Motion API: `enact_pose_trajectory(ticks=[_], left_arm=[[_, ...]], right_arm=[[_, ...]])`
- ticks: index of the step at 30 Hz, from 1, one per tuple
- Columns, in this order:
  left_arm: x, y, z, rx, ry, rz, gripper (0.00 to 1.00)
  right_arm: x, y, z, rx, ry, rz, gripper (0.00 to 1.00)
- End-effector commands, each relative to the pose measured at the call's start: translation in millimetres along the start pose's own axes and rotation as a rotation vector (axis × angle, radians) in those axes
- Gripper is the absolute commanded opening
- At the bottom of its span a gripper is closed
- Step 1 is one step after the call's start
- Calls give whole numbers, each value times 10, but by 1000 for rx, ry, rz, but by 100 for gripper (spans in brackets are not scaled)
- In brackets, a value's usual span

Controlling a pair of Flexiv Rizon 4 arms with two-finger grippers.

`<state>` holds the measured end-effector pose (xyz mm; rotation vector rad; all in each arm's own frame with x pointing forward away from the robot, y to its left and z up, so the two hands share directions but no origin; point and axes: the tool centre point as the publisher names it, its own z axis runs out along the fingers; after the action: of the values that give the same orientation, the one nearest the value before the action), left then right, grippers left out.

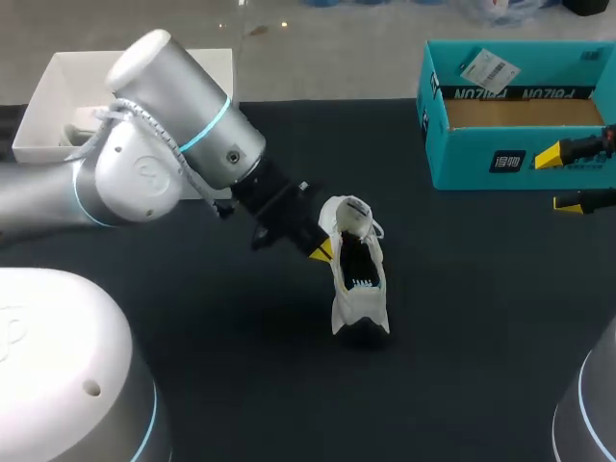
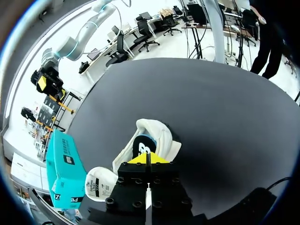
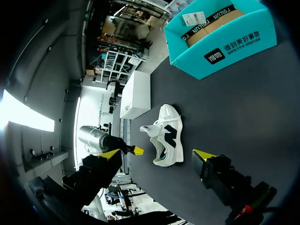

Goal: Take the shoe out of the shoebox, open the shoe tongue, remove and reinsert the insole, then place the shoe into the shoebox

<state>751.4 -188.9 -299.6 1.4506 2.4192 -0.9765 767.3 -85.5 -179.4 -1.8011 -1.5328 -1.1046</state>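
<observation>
The white shoe (image 1: 358,289) with dark trim rests on the black table at mid-table, its opening showing a black insole (image 2: 142,146). Its labelled tongue (image 1: 354,215) is folded out at the far end. My left gripper (image 1: 322,249) is shut, its yellow tips pressed together at the shoe's (image 2: 157,133) collar edge. I cannot tell whether anything is pinched between them. The teal shoebox (image 1: 520,144) stands open at the back right. My right gripper (image 1: 561,180) is open at the table's right edge, just in front of the box and well apart from the shoe (image 3: 168,136).
A white tray (image 1: 58,106) sits at the back left behind my left arm. The shoebox (image 3: 220,47) has a brown cardboard floor and a white tag on its far wall. Bare black table lies around the shoe.
</observation>
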Motion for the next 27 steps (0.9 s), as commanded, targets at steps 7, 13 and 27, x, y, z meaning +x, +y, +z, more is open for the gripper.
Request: enact_pose_trajectory(ticks=[7, 13, 27], left_arm=[[-189, -33, 390, -398, 535, 238, 0], [-228, 23, 492, -458, 560, 339, 0], [-195, 221, 712, -404, 651, 450, 0]], right_arm=[[1, -1, 6, 0, -2, 1, 100], [1, -1, 6, 0, -2, 1, 100], [1, -1, 6, 0, -2, 1, 100]])
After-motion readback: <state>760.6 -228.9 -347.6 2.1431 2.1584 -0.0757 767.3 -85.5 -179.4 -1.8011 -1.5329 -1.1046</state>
